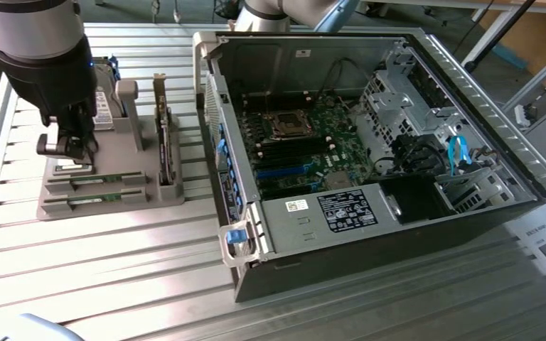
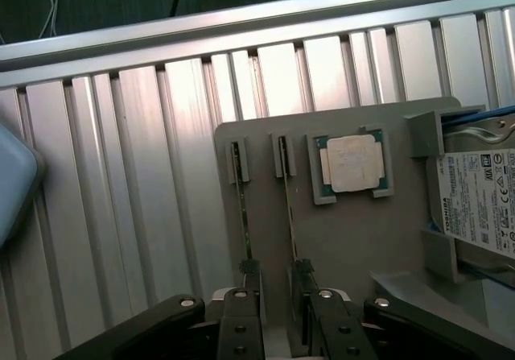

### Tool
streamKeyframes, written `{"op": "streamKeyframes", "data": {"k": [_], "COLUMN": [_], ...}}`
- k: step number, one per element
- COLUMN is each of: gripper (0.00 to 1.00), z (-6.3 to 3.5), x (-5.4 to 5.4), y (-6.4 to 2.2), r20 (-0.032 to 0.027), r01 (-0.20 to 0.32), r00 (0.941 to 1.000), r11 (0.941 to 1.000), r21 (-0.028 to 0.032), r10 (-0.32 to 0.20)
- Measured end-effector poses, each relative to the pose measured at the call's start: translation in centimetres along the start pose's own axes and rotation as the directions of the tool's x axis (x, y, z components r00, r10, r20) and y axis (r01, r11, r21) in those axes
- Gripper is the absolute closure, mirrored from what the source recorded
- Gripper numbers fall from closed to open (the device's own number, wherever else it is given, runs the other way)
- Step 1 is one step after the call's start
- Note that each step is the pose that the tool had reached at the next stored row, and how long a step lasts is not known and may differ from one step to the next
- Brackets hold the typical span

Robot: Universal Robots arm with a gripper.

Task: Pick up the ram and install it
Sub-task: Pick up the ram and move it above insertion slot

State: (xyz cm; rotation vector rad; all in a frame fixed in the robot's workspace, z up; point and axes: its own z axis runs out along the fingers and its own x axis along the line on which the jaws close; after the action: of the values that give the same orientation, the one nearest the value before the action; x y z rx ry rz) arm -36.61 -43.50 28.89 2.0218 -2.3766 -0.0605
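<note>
Two long, thin green circuit-board ram sticks (image 1: pixel 94 180) stand on edge in the slotted grey plastic holder (image 2: pixel 346 247) on the ribbed aluminium desk (image 1: pixel 111 270), neither lifted. The black end effector (image 2: pixel 277 271) hovers just above them, jaws spread. Rightward, the open black computer case (image 1: pixel 387 245) waits; installation looks wholly undone.

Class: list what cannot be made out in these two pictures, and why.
1. Ram faces: wrist view, sticks stand edge-on in the holder.
2. Hard drive: wrist view, cut by the picture edge.
3. Motherboard memory slots: exterior view, too small to tell if filled.
</note>
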Motion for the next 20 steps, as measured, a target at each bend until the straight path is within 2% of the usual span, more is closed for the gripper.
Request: {"op": "streamKeyframes", "data": {"k": [20], "gripper": [0.7], "z": [1.91], "x": [0.0], "y": [-0.08], "r20": [-0.0001], "r01": [0.002], "r00": [1.0], "r11": [1.0], "r21": [0.0], "r10": [-0.002]}}
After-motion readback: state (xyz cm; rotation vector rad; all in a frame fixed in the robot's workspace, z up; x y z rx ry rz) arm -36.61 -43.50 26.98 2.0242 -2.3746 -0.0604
